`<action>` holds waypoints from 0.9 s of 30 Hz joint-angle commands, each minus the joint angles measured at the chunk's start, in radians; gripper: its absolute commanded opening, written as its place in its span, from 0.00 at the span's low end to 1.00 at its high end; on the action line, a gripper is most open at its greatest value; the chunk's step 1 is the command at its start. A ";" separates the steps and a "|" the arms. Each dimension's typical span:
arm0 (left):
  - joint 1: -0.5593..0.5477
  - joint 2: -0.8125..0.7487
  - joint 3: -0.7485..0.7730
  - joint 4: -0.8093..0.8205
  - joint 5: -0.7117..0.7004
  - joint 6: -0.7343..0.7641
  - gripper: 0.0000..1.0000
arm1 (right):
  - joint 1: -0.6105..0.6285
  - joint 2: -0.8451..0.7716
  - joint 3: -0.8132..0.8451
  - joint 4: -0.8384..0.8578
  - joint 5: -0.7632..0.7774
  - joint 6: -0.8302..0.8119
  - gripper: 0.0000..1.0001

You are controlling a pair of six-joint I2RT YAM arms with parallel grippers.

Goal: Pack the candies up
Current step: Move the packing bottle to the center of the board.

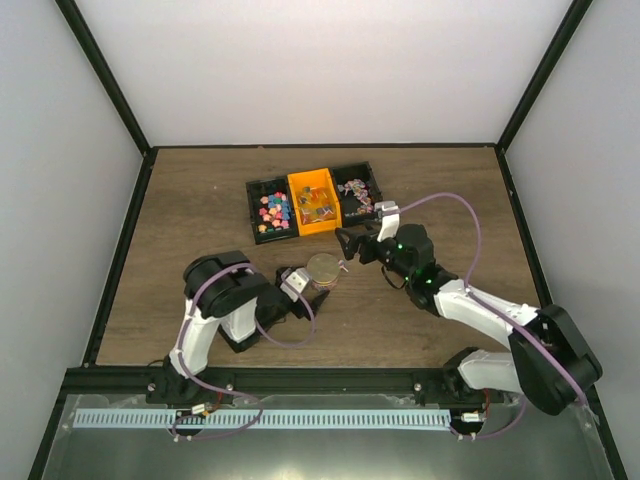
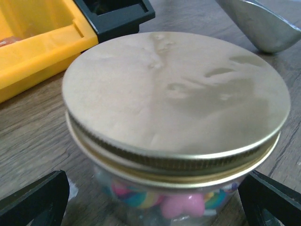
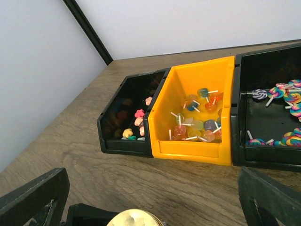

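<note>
Top external: I see three bins side by side at the far middle of the table [image 1: 200, 200]: black bin [image 3: 122, 143], orange bin [image 3: 188, 149], second black bin [image 3: 263, 157], all holding candies [image 3: 197, 120]. The jar [image 2: 103, 183], lid [image 2: 174, 94] on, holds more and stands mid-table, well clear of every edge. Left gripper [image 1: 303, 283] is spread, flanking the jar; contact unclear. Right gripper [image 3: 150, 197] is spread wide and empty.

The left arm [image 1: 200, 338] and right arm [image 1: 490, 308] share white tube-like links between bulky, rounded black joint housings. A thin purple cable [image 1: 468, 205] loops loosely along each arm, and small green lights [image 1: 400, 244] glow on the right one. The left gripper [image 1: 310, 278] and right gripper [image 1: 348, 243] have flat matte-black fingers [image 3: 33, 197] with angular edges.
</note>
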 commanded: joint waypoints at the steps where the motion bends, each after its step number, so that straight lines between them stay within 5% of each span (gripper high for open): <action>1: 0.013 0.117 -0.003 0.221 0.120 0.029 1.00 | -0.012 0.026 0.053 0.036 -0.012 -0.028 1.00; 9: 0.059 0.170 0.058 0.221 0.230 0.017 1.00 | -0.031 0.071 0.060 0.043 -0.033 -0.034 1.00; 14: 0.070 0.159 0.050 0.221 0.236 0.024 0.87 | -0.036 0.102 0.071 0.045 -0.049 -0.030 1.00; 21: 0.070 0.143 0.027 0.221 0.291 0.027 0.85 | -0.038 0.132 0.064 0.052 -0.071 -0.016 0.99; 27: 0.071 0.122 -0.008 0.221 0.382 0.048 0.85 | -0.037 0.147 0.024 0.083 -0.125 0.037 0.82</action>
